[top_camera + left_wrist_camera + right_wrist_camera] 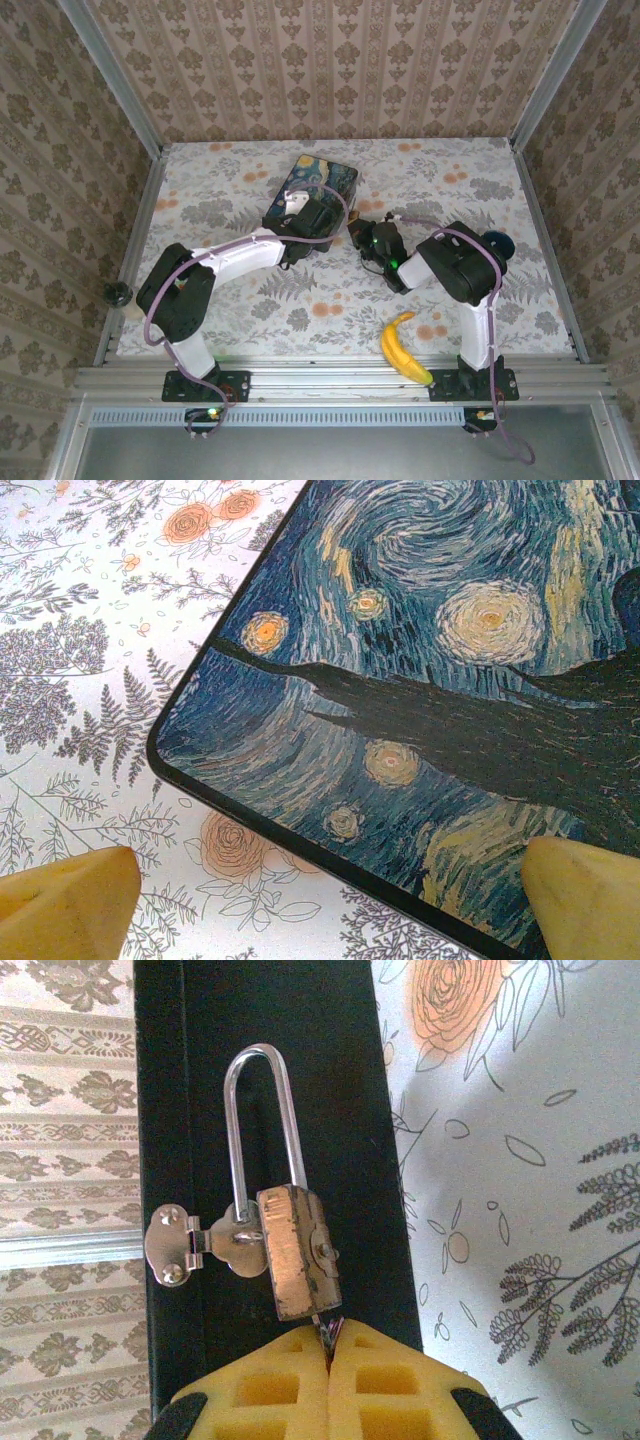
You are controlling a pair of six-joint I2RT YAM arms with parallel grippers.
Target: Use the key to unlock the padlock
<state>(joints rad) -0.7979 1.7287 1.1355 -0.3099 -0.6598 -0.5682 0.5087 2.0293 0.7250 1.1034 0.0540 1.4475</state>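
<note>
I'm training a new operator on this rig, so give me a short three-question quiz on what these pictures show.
1. True or false: the left tool is shut on the starry-night painted box.
2. The small brass padlock with the silvery shackle hangs from: A) the silvery metal clasp on the box's black side; B) the table's edge; C) the left tool.
3. Which fruit lies near the right arm's base?
Key: 1 false: its yellow fingertips stand wide apart at the box's corner. 2 A. 3 the long yellow banana.
</note>
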